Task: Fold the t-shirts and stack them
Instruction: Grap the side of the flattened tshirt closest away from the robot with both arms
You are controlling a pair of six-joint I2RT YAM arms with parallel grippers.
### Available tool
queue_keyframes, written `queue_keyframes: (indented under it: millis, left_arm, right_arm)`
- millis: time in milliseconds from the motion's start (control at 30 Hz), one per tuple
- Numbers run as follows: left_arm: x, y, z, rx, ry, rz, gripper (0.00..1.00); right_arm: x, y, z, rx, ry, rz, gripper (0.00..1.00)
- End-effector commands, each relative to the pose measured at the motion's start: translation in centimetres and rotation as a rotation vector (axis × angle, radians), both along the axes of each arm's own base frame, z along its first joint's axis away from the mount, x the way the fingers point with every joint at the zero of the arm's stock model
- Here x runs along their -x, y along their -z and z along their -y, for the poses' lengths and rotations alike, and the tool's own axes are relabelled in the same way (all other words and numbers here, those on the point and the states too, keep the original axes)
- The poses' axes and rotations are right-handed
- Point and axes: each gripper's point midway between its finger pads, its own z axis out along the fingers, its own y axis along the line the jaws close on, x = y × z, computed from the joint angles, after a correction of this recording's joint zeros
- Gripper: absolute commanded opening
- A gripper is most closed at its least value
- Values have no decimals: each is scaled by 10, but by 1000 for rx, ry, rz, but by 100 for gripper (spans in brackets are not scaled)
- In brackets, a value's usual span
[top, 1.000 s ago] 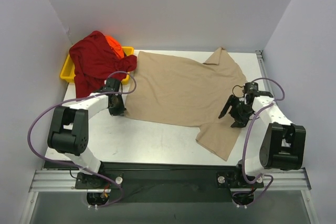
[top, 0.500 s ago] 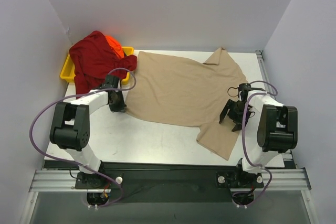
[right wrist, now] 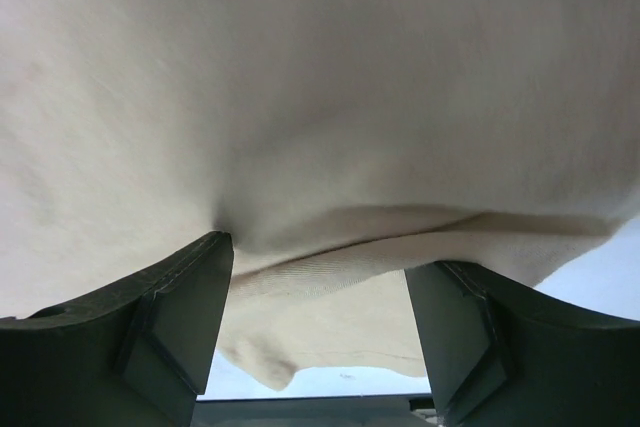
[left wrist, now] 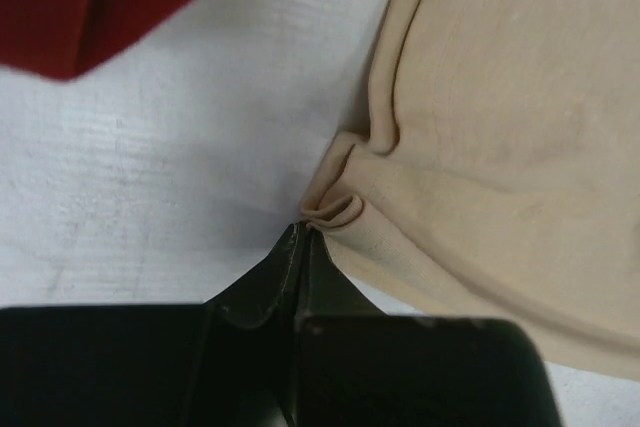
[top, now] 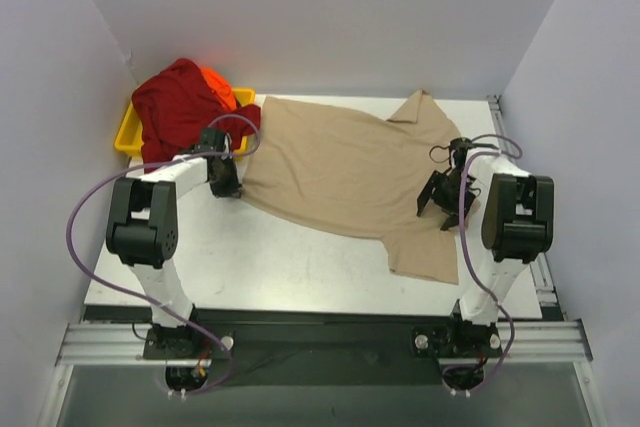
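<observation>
Left gripper (left wrist: 302,235) is clenched tight on a tiny pleat of the plain tan cloth t-shirt (top: 340,167), right at its left hem edge. Honestly, only the very tips look like they have any cloth. Right gripper (top: 438,201) is spread wide with nothing pinched yet, its two dark fingers (right wrist: 175,317) straddling a soft ridge of the same shirt over on the right side.

That shirt lies spread out across the middle of the white table (top: 260,257), a bit skewed, with one sleeve trailing toward the near right. The crumpled dark red cloth t-shirt (top: 175,112) and the bright orange cloth t-shirt (top: 218,85) are heaped in and over the yellow plastic tray (top: 128,139) at the far left corner, so they're waiting their turn.

My read is that this is the grab-both-sides bit before the first fold. To do it well:
- Push the right fingers down till they meet the table before closing, so they take the whole ridge and not just the top skin.
- Lift both sides together, evenly and low, so the cloth drags flat instead of bunching.
- Go slow on the left, since that pinch looks shallow and a quick tug could pop it free.
- Mind the red shirt's edge lying just beside the left gripper, it could get dragged along
</observation>
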Motion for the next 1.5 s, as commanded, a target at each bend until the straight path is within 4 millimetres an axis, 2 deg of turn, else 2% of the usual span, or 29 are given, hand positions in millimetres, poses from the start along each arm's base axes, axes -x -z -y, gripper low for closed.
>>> queue_keyframes:
  millis: [0, 200, 433, 533, 600, 733, 767, 833, 867, 967, 1000, 1100, 1200, 1333, 1467]
  left_arm:
    - [-26, -14, -1, 5, 18, 59, 0]
    - [-37, -18, 1, 10, 21, 70, 0]
    - [-42, -23, 3, 21, 23, 87, 0]
    - [-44, -26, 4, 23, 29, 95, 0]
    - [-44, -27, 5, 30, 33, 95, 0]
    - [-45, -31, 7, 38, 42, 106, 0]
    - [-45, -32, 8, 42, 45, 105, 0]
    - [-46, -36, 8, 41, 49, 118, 0]
    - [-46, -37, 8, 44, 50, 121, 0]
    - [-47, -40, 9, 49, 55, 125, 0]
    - [-47, -40, 10, 54, 56, 126, 0]
    - [-48, -40, 12, 62, 61, 128, 0]
    - [-48, -41, 12, 67, 62, 129, 0]
    - [-49, -42, 11, 76, 60, 132, 0]
    - [-50, -42, 7, 79, 55, 129, 0]
  right_arm:
    - [-27, 3, 6, 38, -16, 43, 70]
    - [-54, -11, 5, 19, -39, 98, 69]
    - [-76, -18, 1, -9, -36, 136, 70]
    - [-76, -28, -2, -22, -35, 155, 70]
    - [-73, -44, -1, -17, -38, 190, 69]
    - [-42, -60, 6, -10, -16, 195, 70]
    - [-26, -64, 10, -10, 0, 195, 70]
    - [-6, -62, 15, -6, 22, 178, 70]
    - [13, -58, 20, -1, 48, 158, 70]
    - [40, -53, 28, 18, 73, 116, 69]
    - [55, -46, 29, 17, 80, 68, 66]
    - [83, -36, 29, 35, 78, -21, 61]
    - [101, -29, 27, 40, 89, -85, 53]
    - [128, -17, 28, 67, 101, -178, 49]
    - [137, -11, 32, 101, 129, -218, 45]
